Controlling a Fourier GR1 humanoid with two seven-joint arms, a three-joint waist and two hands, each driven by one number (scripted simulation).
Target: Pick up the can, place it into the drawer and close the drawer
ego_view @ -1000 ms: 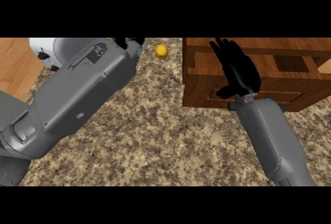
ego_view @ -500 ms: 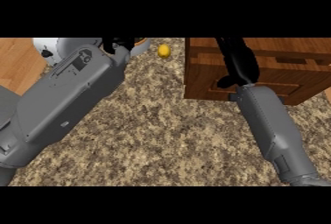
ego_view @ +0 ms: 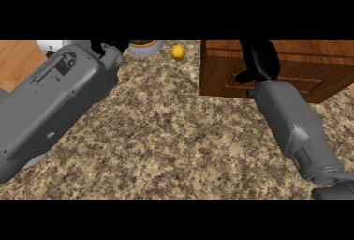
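The wooden drawer unit [ego_view: 304, 70] stands at the upper right, and its panelled front faces me with no gap showing. My right hand [ego_view: 259, 58] lies against that front with its fingers straight, pointing away from me and running up to the view's top edge; the thumb sticks out to the left. Only a black sliver of my left hand [ego_view: 114, 46] shows past the big grey left forearm [ego_view: 55, 103] at the upper left. No can shows anywhere in the view.
A small yellow fruit [ego_view: 178, 52] lies on the speckled counter [ego_view: 173, 140] at the top centre, beside a grey pot with green in it [ego_view: 146, 46]. A wooden strip [ego_view: 17, 61] borders the counter at the left.
The right hand has pushed further away from me along the drawer unit, and the open drawer box seen earlier no longer shows. The left forearm has come higher and closer.
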